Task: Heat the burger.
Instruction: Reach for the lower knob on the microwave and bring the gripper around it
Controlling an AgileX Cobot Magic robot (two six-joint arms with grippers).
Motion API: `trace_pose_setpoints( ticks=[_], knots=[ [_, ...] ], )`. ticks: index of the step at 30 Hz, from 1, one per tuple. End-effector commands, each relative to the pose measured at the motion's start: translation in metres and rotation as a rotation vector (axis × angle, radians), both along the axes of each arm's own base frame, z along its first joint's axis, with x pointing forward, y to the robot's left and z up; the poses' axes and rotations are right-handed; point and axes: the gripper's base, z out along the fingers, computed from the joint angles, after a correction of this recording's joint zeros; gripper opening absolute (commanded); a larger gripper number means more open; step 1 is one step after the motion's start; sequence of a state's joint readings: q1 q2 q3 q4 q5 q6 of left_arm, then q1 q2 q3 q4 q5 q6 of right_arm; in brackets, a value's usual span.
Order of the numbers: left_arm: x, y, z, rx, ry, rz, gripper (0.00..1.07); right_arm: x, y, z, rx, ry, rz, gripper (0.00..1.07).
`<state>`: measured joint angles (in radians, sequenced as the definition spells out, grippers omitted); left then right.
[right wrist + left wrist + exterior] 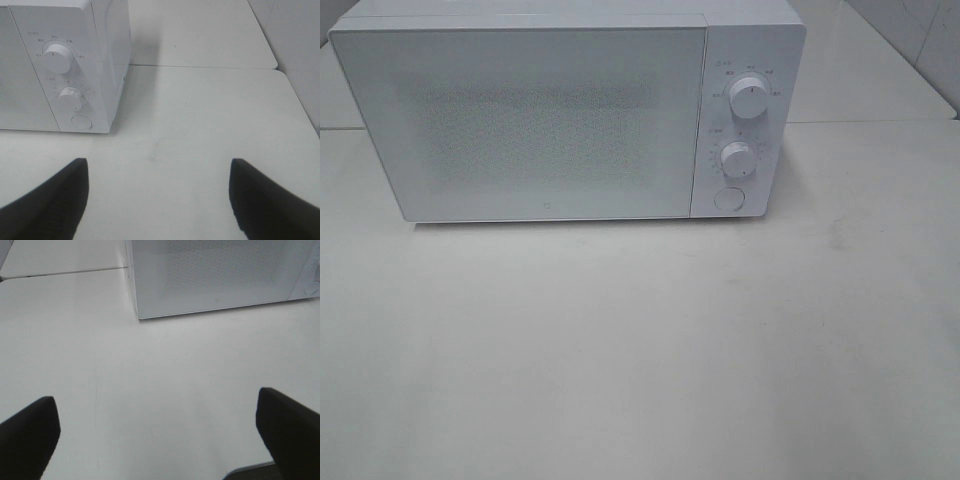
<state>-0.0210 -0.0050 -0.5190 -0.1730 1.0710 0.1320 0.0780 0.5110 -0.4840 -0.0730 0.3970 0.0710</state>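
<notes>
A big white box-shaped microwave oven (540,120) sits at the back of a flat white table (640,350). Its wide door (520,120) is covered in tiny dots, and it is shut. On the right side of the oven's front there is a round white top knob (748,98). A round white lower knob (736,158) sits under it. A flat round button (728,198) is at the very bottom.

The burger does not show in any view. The dotted door is cloudy, so I cannot tell if the burger is inside the oven.

The left gripper (155,397) hangs over the bare table, in front of the oven's left front corner. Its two black fingers (30,435) are spread wide apart, and they hold nothing. The right gripper (157,162) hangs over the table out in front of the oven's right side, well short of the knobs. Its two black fingers (270,200) are wide apart too, with only the table showing between them. Neither gripper touches the oven.
</notes>
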Motion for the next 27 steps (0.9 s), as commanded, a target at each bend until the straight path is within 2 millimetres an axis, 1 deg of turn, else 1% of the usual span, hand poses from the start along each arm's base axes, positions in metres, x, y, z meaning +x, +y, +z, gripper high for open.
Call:
trace_pose_setpoints(
  ticks=[1, 2, 3, 4, 5, 6, 7, 9, 10, 11, 13, 14, 16, 17, 18, 19, 20, 21, 22, 23, 24, 26, 27],
  knots=[
    [-0.004, -0.001, -0.001, -0.017, -0.022, 0.0, 1.0, 0.016, 0.001, -0.001, 0.001, -0.022, 0.005, 0.76],
    [-0.004, -0.001, -0.001, -0.017, -0.022, 0.0, 1.0, 0.016, 0.001, -0.001, 0.001, -0.022, 0.005, 0.76],
    [-0.004, -0.001, -0.001, -0.017, -0.022, 0.0, 1.0, 0.026, 0.002, -0.004, 0.003, -0.017, 0.008, 0.76],
    [-0.004, -0.001, -0.001, -0.017, -0.022, 0.0, 1.0, 0.026, 0.002, -0.004, 0.003, -0.017, 0.008, 0.76],
    [-0.004, -0.001, -0.001, -0.017, -0.022, 0.0, 1.0, 0.035, 0.003, -0.006, 0.004, -0.022, 0.011, 0.76],
    [-0.004, -0.001, -0.001, -0.017, -0.022, 0.0, 1.0, 0.04, 0.004, -0.007, 0.004, -0.023, 0.012, 0.76],
    [-0.004, -0.001, -0.001, -0.017, -0.022, 0.0, 1.0, 0.04, 0.004, -0.007, 0.004, -0.023, 0.012, 0.76],
    [-0.004, -0.001, -0.001, -0.017, -0.022, 0.0, 1.0, 0.053, 0.005, -0.01, 0.008, -0.036, 0.016, 0.76],
    [-0.004, -0.001, -0.001, -0.017, -0.022, 0.0, 1.0, 0.053, 0.005, -0.01, 0.008, -0.036, 0.016, 0.76],
    [-0.004, -0.001, -0.001, -0.017, -0.022, 0.0, 1.0, 0.061, 0.006, -0.013, 0.008, -0.043, 0.019, 0.76],
    [-0.004, -0.001, -0.001, -0.017, -0.022, 0.0, 1.0, 0.065, 0.006, -0.014, 0.008, -0.048, 0.021, 0.76],
    [-0.004, -0.001, -0.001, -0.017, -0.022, 0.0, 1.0, 0.074, 0.007, -0.017, 0.018, -0.059, 0.021, 0.76],
    [-0.004, -0.001, -0.001, -0.017, -0.022, 0.0, 1.0, 0.077, 0.008, -0.019, 0.025, -0.07, 0.021, 0.76],
    [-0.004, -0.001, -0.001, -0.017, -0.022, 0.0, 1.0, 0.084, 0.009, -0.022, 0.037, -0.1, 0.022, 0.76],
    [-0.004, -0.001, -0.001, -0.017, -0.022, 0.0, 1.0, 0.084, 0.009, -0.022, 0.037, -0.1, 0.022, 0.76],
    [-0.004, -0.001, -0.001, -0.017, -0.022, 0.0, 1.0, 0.09, 0.01, -0.029, 0.045, -0.145, 0.029, 0.76],
    [-0.004, -0.001, -0.001, -0.017, -0.022, 0.0, 1.0, 0.093, 0.01, -0.033, 0.049, -0.16, 0.031, 0.76],
    [-0.004, -0.001, -0.001, -0.017, -0.022, 0.0, 1.0, 0.093, 0.01, -0.033, 0.049, -0.16, 0.031, 0.76],
    [-0.004, -0.001, -0.001, -0.017, -0.022, 0.0, 1.0, 0.096, 0.011, -0.039, 0.058, -0.203, 0.036, 0.76],
    [-0.004, -0.001, -0.001, -0.017, -0.022, 0.0, 1.0, 0.098, 0.012, -0.044, 0.06, -0.207, 0.038, 0.76],
    [-0.004, -0.001, -0.001, -0.017, -0.022, 0.0, 1.0, 0.098, 0.012, -0.044, 0.06, -0.207, 0.038, 0.76],
    [-0.004, -0.001, -0.001, -0.017, -0.022, 0.0, 1.0, 0.101, 0.012, -0.057, 0.066, -0.223, 0.041, 0.76],
    [-0.004, -0.001, -0.001, -0.017, -0.022, 0.0, 1.0, 0.101, 0.012, -0.057, 0.066, -0.223, 0.041, 0.76]
  ],
)
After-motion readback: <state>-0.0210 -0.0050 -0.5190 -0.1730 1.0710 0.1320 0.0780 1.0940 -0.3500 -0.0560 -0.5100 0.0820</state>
